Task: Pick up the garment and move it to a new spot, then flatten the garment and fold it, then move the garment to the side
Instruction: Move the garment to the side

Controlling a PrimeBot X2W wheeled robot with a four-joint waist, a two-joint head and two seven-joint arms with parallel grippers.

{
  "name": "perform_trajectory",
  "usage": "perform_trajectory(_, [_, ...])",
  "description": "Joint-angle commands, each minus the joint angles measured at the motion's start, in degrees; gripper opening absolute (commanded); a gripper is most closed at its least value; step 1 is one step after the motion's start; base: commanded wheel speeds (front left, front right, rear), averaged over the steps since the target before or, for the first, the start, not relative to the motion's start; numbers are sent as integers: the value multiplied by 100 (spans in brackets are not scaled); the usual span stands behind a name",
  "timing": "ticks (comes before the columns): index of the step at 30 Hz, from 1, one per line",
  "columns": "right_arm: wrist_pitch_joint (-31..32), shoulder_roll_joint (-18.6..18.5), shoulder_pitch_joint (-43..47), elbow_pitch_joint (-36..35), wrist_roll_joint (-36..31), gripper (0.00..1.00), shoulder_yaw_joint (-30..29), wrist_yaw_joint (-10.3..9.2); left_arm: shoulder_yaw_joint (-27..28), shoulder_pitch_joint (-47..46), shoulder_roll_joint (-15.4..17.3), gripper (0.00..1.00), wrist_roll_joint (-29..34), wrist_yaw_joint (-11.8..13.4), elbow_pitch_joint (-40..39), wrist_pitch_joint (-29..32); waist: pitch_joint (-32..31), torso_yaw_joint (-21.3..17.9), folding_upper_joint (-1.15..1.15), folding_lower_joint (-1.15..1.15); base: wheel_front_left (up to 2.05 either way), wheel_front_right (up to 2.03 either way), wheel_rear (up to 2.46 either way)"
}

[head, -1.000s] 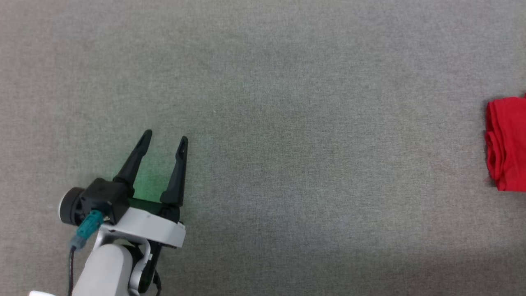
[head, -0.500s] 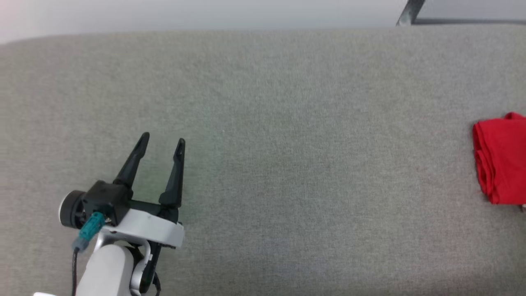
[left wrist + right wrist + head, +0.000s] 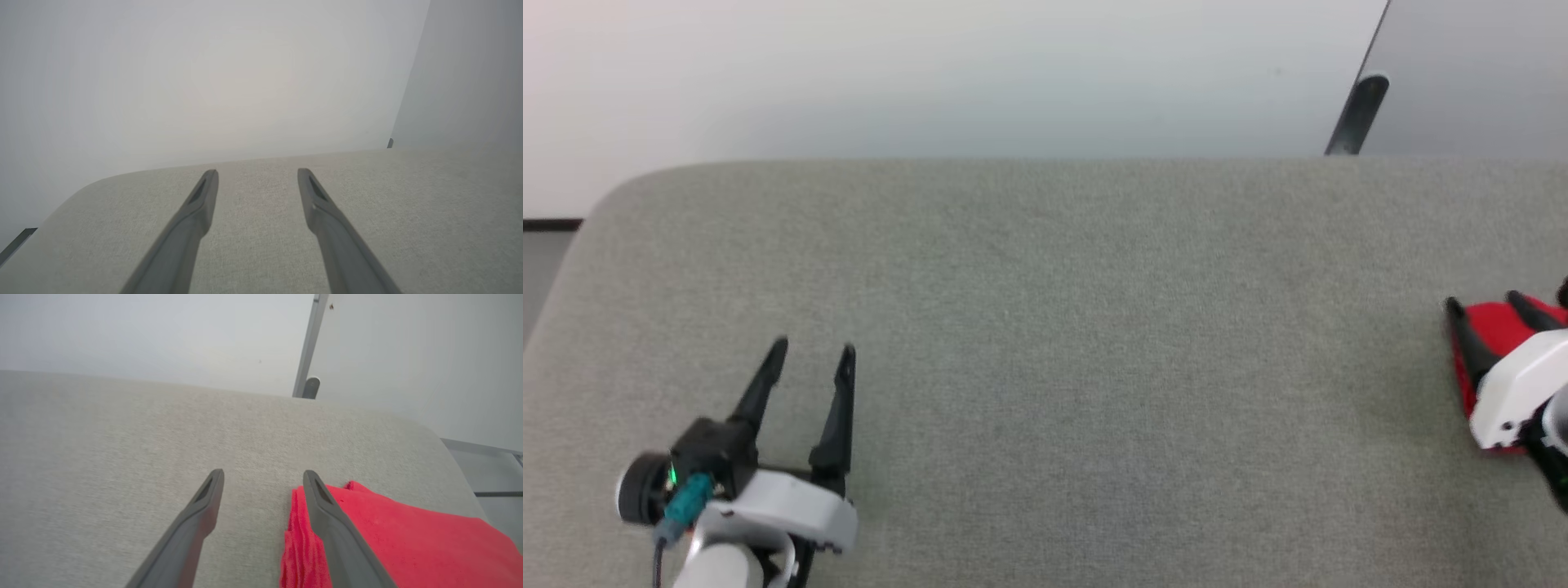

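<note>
The garment [image 3: 1496, 325] is a folded bright red bundle lying on the grey table at the far right edge of the head view. In the right wrist view the garment [image 3: 408, 543] fills the lower right, its layered folded edge facing left. My right gripper [image 3: 1486, 305] hovers over the garment's left edge, open, nothing between its fingers; in its own view the right gripper [image 3: 263, 475] has one finger over bare cloth-covered table and the other above the red fabric. My left gripper [image 3: 813, 351] stands open and empty at the lower left, also seen as the left gripper [image 3: 257, 173].
The grey fabric-covered table [image 3: 1045, 327] has a rounded far-left corner [image 3: 613, 192] and a far edge against a pale wall. A dark metal post [image 3: 1356, 114] stands behind the far right edge. The table's right corner [image 3: 445, 445] curves away close to the garment.
The head camera has tilted up, bringing the table's far edge and wall into view. My right gripper has come into view over the garment, open, with nothing in it.
</note>
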Motion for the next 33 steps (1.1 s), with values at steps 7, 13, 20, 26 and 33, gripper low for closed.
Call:
perform_trajectory(7, [-510,318,709,-743,112,100,-102,-6,156,672,-36,100,-63,42,83,-3,-515,133,0,0,0,0,0])
perform_trajectory(13, [-718,363,1441,-1485,4,100,-582,-6,373,1192,-128,100,-211,113,-98,-2,-634,93,0,0,0,0,0])
perform_trajectory(20, [-705,623,2419,-2379,-123,100,-1382,-6,623,1534,-217,100,-466,186,-505,-1,-694,127,0,0,0,0,0])
perform_trajectory(26, [-542,816,2872,-2898,-195,100,-1682,-6,685,1680,-166,100,-552,221,-756,63,-690,107,0,0,0,0,0])
perform_trajectory(33, [-583,962,3032,-3181,-276,100,-1742,-6,701,1714,-158,100,-610,279,-967,146,-668,105,0,0,0,0,0])
